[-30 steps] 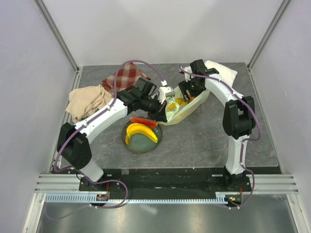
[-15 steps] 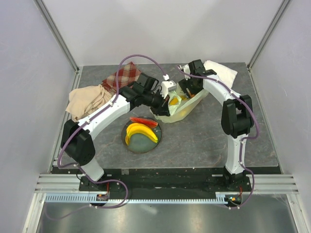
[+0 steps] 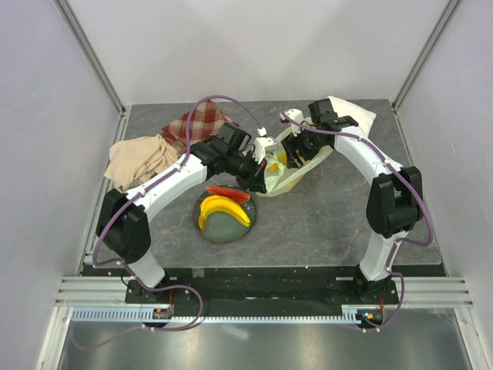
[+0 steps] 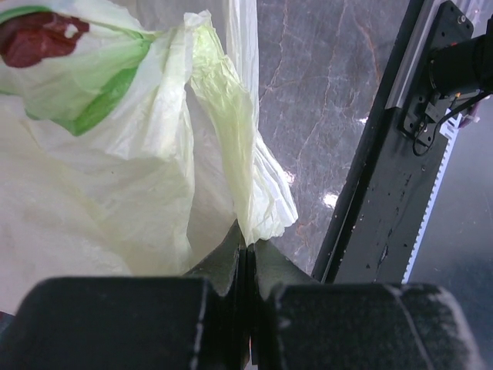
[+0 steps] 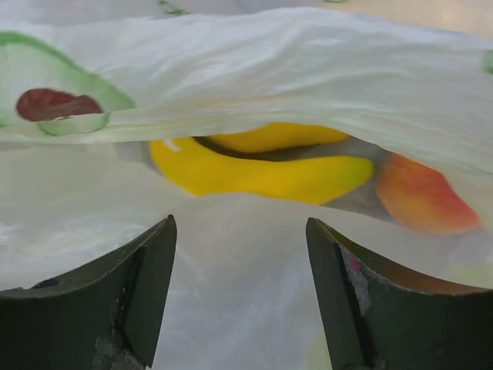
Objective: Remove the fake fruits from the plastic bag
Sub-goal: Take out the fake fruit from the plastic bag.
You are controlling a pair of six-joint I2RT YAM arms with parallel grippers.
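Fake fruits, yellow and peach plastic, lie inside the thin pale-green plastic bag mid-frame; probably light, hard, slippery. Your left gripper clamps its limp edge; right gripper gapes empty. Take the yellow one mid-body.

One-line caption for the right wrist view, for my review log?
Open right gripper faces the plastic bag mouth, yellow fruit and peach visible inside.

grey table: bag, plate, cloths

Lab cell: aluminium rails, white walls
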